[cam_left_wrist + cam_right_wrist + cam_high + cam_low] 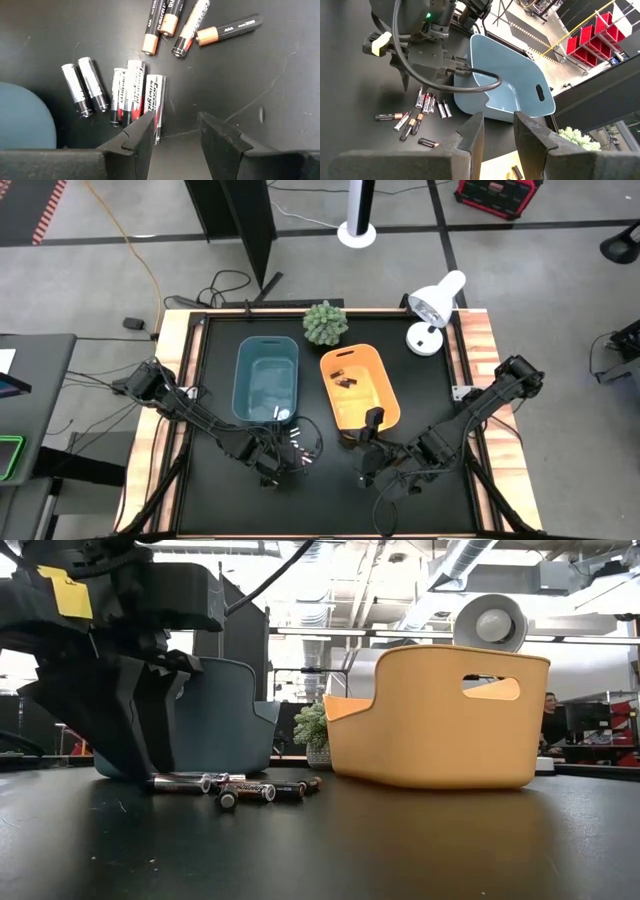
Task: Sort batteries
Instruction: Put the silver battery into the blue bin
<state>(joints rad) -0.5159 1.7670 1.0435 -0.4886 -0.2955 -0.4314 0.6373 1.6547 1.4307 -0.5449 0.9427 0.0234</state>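
On the black table (220,510) I find, largest first, two bins side by side at centre: a blue bin (267,377) and, just at its 3 o'clock, an orange bin (359,386). I see a few dark batteries inside the orange bin toward its 12 o'clock end; one silver piece shows in the blue bin near its 6 o'clock rim.

Both arms are low over the table's 6 o'clock half. My left gripper (272,470) sits at the blue bin's 6 o'clock, right beside the loose batteries (298,445). In the left wrist view its jaws stand apart with nothing between them, and one finger (137,137) is just beside a silver cell.

My right gripper (371,430) sits at the orange bin's 6 o'clock edge. In the right wrist view its fingers (472,135) stand apart, a narrow gap between them, empty.

At the table's 12 o'clock edge stand a white lamp (436,310) and a small plant (325,324).

The loose batteries lie in two groups on the table: five silver ones (120,92) close together, and four black-and-copper ones (195,22) and one more silver one just beyond them.
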